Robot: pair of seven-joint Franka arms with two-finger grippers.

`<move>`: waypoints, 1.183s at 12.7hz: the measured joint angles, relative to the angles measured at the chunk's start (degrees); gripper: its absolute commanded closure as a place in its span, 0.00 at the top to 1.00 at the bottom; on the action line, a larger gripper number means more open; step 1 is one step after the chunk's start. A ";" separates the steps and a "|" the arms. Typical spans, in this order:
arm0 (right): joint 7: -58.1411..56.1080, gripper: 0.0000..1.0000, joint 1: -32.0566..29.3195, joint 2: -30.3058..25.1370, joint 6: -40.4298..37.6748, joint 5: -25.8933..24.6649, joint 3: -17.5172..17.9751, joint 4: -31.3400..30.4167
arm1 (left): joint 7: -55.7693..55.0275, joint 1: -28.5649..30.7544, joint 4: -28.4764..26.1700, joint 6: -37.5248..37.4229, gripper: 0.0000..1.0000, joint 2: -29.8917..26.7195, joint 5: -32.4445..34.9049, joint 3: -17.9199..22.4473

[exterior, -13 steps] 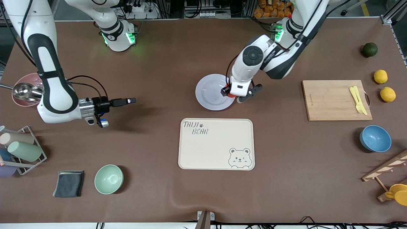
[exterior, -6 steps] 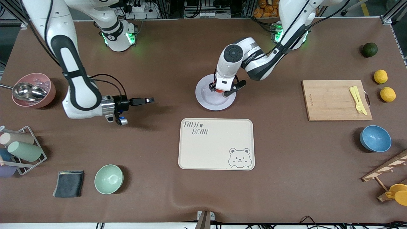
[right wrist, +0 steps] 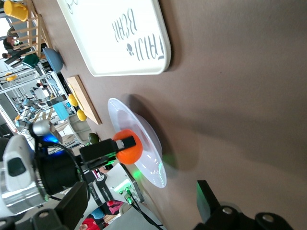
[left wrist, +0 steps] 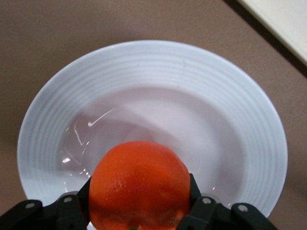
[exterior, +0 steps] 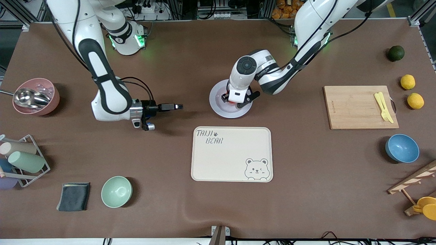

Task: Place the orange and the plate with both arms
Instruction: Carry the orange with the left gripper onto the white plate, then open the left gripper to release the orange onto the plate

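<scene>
From the front view I see almost nothing of the small round reddish-orange fruit [left wrist: 139,184], because the left arm's white wrist covers it. The left wrist view shows it clearly: the left gripper [left wrist: 139,211] has its 2 black fingers clamped on the orange, which hangs over the well of the round glossy lavender-white plate [exterior: 218,105] with fine ridges on its wide rim.

The left arm bends down steeply over the plate. The plate lies on the brown table [exterior: 306,170], farther from the front camera than the cream rectangular tray with the bear print [exterior: 231,154].

The right gripper [exterior: 170,107] points level toward the plate over bare table, fingers apart and holding nothing.
</scene>
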 measured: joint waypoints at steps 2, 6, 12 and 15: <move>-1.96 1.00 0.65 0.88 -0.04 3.04 0.00 -0.25 | 0.00 -0.02 1.48 0.01 1.00 1.07 0.23 0.26; -4.98 1.00 3.37 2.06 -0.06 8.74 0.03 -0.73 | 0.00 -0.53 2.86 0.01 1.00 1.42 1.11 0.91; -7.85 0.92 9.18 3.25 2.76 16.07 0.06 -0.87 | 0.04 3.35 8.86 -1.10 1.00 -4.28 3.55 1.88; -9.93 0.86 10.33 3.77 3.37 17.19 0.06 -0.87 | 0.40 5.15 16.57 -8.70 1.00 -6.86 8.21 2.01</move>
